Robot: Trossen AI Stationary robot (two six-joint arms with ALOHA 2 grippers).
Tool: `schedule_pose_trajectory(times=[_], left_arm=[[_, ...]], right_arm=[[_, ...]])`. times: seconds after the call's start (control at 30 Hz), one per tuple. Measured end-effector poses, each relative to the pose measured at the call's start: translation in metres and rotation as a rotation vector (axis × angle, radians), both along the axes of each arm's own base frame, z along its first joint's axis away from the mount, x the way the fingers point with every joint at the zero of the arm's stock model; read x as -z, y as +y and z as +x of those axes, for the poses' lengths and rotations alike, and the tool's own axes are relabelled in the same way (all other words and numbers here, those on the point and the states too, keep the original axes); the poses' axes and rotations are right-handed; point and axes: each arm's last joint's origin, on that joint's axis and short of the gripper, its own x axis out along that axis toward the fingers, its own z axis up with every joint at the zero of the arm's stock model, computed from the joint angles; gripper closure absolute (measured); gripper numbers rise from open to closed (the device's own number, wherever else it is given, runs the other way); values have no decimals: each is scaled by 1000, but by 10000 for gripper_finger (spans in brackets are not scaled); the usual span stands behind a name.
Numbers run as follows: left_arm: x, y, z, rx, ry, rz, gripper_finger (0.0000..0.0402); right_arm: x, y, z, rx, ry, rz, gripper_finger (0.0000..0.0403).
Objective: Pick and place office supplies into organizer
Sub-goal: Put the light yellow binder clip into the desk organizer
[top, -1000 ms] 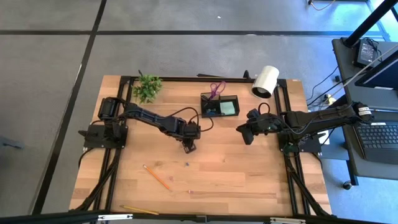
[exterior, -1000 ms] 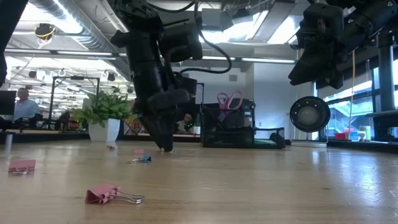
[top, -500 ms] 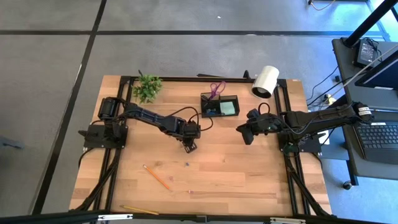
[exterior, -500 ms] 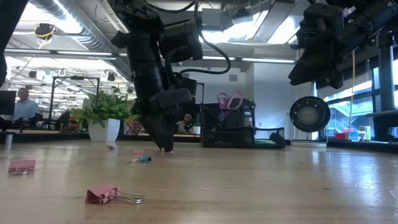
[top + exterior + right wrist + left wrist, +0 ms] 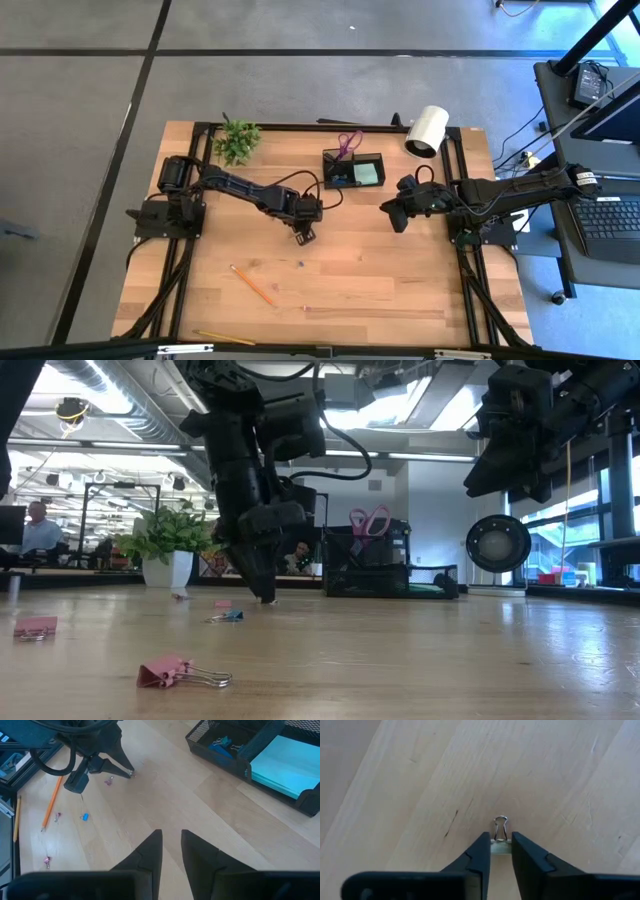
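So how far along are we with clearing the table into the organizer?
Done: the scissors, sticky pad and some clips already sit in the organizer. In hand: the left tool is down on the table, closed around a small binder clip. Left: two pencils, plus pink and blue clips. The right tool waits beside the organizer.

Left gripper (image 5: 500, 851) jaws pinch a binder clip (image 5: 500, 840) on wooden table (image 5: 420, 780)

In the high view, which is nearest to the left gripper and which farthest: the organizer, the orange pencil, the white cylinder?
From the left gripper:
1. Organizer, toward the table's far edge.
2. Orange pencil, on the near side.
3. White cylinder, far right corner.
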Motion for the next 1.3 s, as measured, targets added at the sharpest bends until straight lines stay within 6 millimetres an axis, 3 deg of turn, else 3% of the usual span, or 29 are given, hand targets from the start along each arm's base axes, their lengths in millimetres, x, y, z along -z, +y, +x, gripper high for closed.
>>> schedule_pose_trajectory(times=[0.4, 0.6, 0.87, 1.07, 1.3], left_arm=[[-3, 6, 3, 50, 5, -3, 349], [-23, 17, 19, 115, -63, 30, 349], [-49, 47, 40, 172, -197, 231, 349], [-57, 73, 46, 146, -282, 353, 349], [-53, 101, 43, 95, -279, 341, 348]], right_arm=[[0, 0, 0, -3, 1, -4, 327], [0, 0, 0, -2, 1, -4, 327], [0, 0, 0, -1, 0, -3, 327], [0, 0, 0, 0, -2, -2, 327], [0, 0, 0, 12, -3, -11, 327]])
